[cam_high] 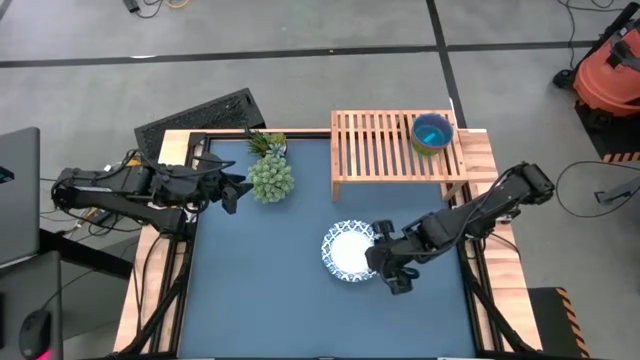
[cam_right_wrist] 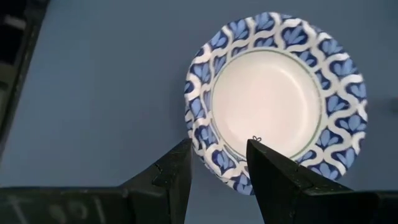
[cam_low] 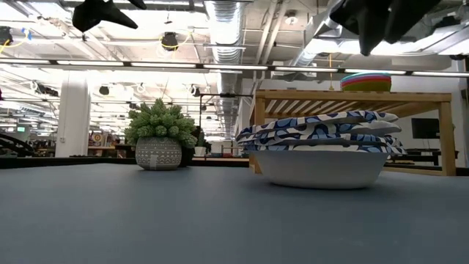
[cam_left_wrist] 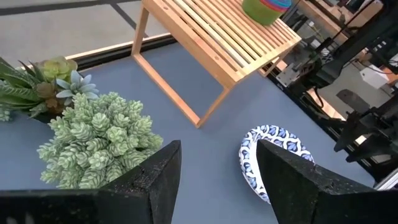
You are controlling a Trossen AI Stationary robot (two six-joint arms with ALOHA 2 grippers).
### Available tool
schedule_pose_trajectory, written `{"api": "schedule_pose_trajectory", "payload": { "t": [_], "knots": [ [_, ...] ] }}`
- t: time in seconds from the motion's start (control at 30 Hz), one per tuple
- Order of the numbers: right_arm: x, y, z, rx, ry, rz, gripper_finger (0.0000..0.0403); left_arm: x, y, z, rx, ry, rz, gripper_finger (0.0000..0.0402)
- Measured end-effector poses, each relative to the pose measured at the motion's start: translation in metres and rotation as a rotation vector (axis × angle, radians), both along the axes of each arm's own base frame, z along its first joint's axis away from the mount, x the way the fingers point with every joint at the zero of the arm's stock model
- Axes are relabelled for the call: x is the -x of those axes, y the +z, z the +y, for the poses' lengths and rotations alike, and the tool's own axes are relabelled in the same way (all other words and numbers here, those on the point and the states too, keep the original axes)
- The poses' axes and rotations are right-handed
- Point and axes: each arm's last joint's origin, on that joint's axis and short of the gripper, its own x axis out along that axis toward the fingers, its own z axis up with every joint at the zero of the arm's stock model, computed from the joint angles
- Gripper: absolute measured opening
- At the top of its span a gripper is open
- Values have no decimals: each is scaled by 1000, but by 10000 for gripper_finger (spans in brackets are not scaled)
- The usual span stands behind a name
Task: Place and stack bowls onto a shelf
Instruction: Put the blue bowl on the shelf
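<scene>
A stack of white bowls with blue patterned rims point(cam_high: 349, 250) point(cam_low: 320, 147) point(cam_right_wrist: 277, 99) rests on the blue tabletop in front of the shelf. The light-wood slatted shelf point(cam_high: 385, 145) point(cam_low: 352, 96) point(cam_left_wrist: 211, 37) stands at the table's far right. On its right end sit nested small bowls point(cam_high: 432, 133) point(cam_low: 366, 81), teal blue on top and lime green below. My right gripper point(cam_high: 383, 258) point(cam_right_wrist: 217, 158) point(cam_low: 377, 22) hovers open above the right rim of the white stack, pointing down, with its fingers on either side of the rim. My left gripper point(cam_high: 238, 190) point(cam_left_wrist: 217, 168) is open and raised at the table's left, beside the plant.
A spiky green plant in a patterned pot point(cam_high: 270, 178) point(cam_low: 160, 136) point(cam_left_wrist: 99, 140) stands right of my left gripper, with a smaller succulent point(cam_high: 268, 144) behind it. Bare blue tabletop point(cam_high: 270, 290) lies toward the near edge. An orange vacuum point(cam_high: 610, 70) stands on the floor beyond.
</scene>
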Motion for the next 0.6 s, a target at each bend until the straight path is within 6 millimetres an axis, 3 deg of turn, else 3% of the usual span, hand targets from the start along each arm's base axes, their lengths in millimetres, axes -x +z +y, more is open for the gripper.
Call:
{"api": "schedule_pose_trajectory", "payload": {
  "t": [0.43, 0.6],
  "knots": [
    [-18, -48, 21, 104, 133, 140, 176, 0, 0, 0, -1, 1, 0, 197],
    [-23, -56, 21, 113, 125, 159, 175, 0, 0, 0, -1, 2, 1, 197]
  ]
}}
